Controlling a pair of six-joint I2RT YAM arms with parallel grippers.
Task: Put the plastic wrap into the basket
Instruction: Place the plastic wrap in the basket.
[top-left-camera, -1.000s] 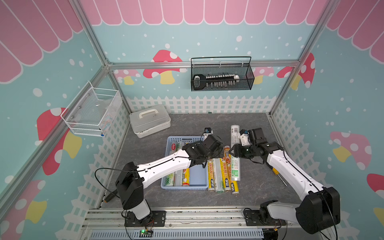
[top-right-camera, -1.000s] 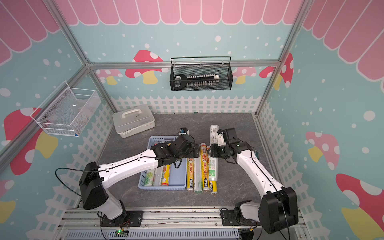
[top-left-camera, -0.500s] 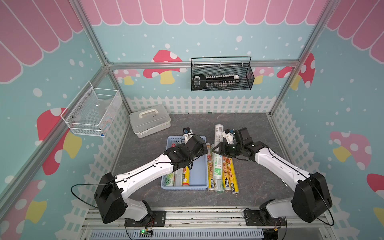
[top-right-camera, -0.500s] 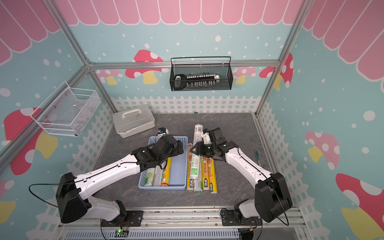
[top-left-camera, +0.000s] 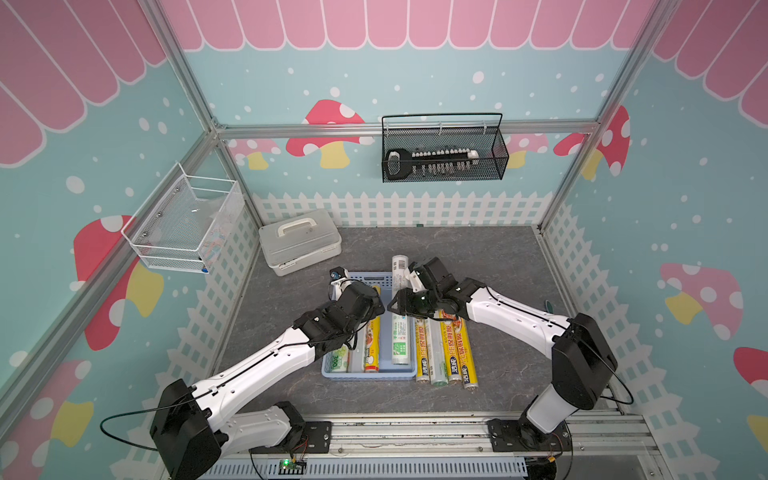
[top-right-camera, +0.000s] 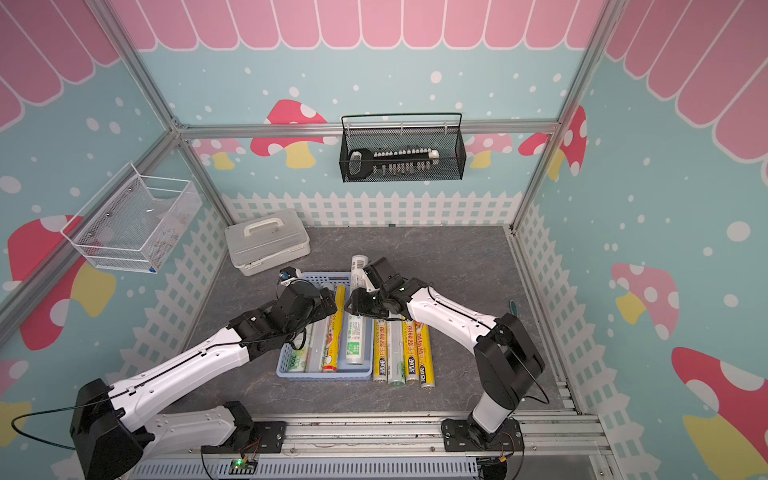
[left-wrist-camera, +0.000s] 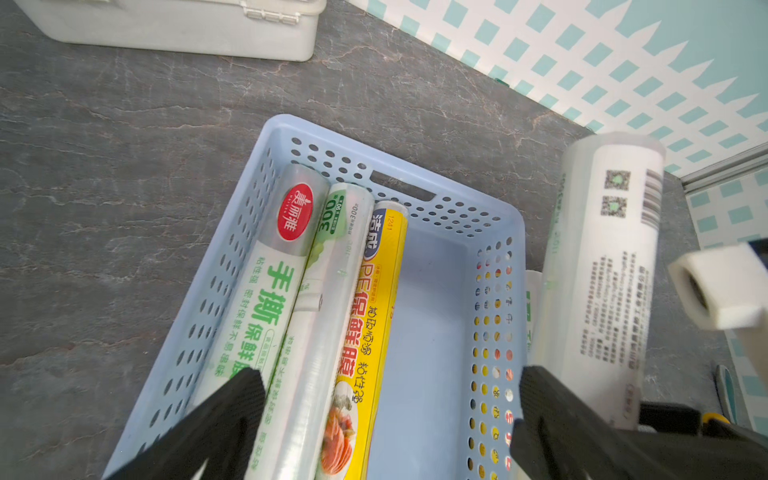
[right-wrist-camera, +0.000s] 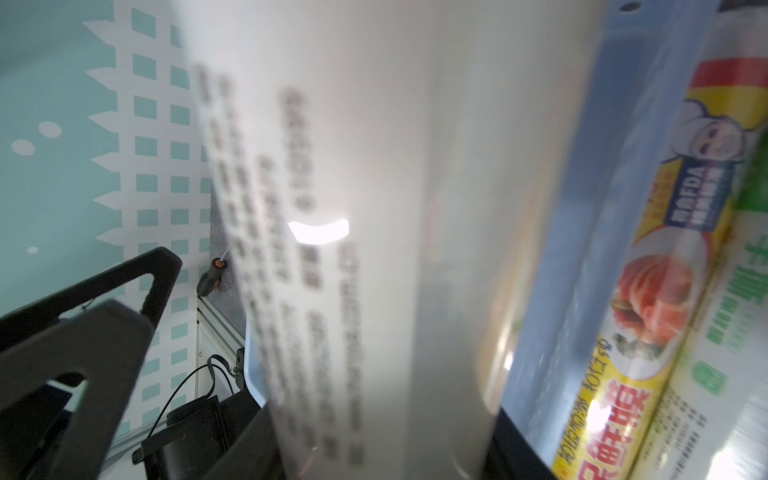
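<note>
The white roll (top-left-camera: 400, 332) with the green print was up in the right gripper (top-left-camera: 401, 309), jaws clamped round its middle. It hung lengthwise over the right side of the light blue basket (top-left-camera: 368, 376), with its far end poking out past the far rim. We couldn't tell if the near end touched the basket floor.

Three more rolls already lay side by side in the basket's left part: a white-green one with a red oval label (left-wrist-camera: 270, 291), a clear one (left-wrist-camera: 324, 311) and a yellow one (left-wrist-camera: 374, 316). The left gripper (left-wrist-camera: 388, 390) hovered over those, jaws wide apart, nothing between them.

Just beside the basket on the right we had a row of four rolls (top-left-camera: 451, 349) on the grey tabletop (top-left-camera: 498, 257): yellow, silvery, yellow, yellow.

Back left sat a white lidded box (top-left-camera: 299, 241), and a screwdriver (right-wrist-camera: 212, 276) lay by the right fence. A black mesh basket (top-left-camera: 442, 166) hung on the back wall and a white wire basket (top-left-camera: 183, 224) on the left one.
</note>
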